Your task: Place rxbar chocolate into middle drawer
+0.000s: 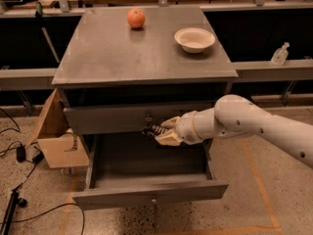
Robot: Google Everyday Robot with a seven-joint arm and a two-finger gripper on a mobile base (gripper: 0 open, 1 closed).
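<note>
Cream two-finger gripper is clamped on the dark, crinkled rxbar chocolate. It hangs over the open grey metal middle drawer.

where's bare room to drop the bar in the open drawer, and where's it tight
The drawer floor is bare from left wall to front panel. Tight only at the back centre, where the pincer holds the bar over it. The tabletop in front of orange and bowl is bare too.
</note>
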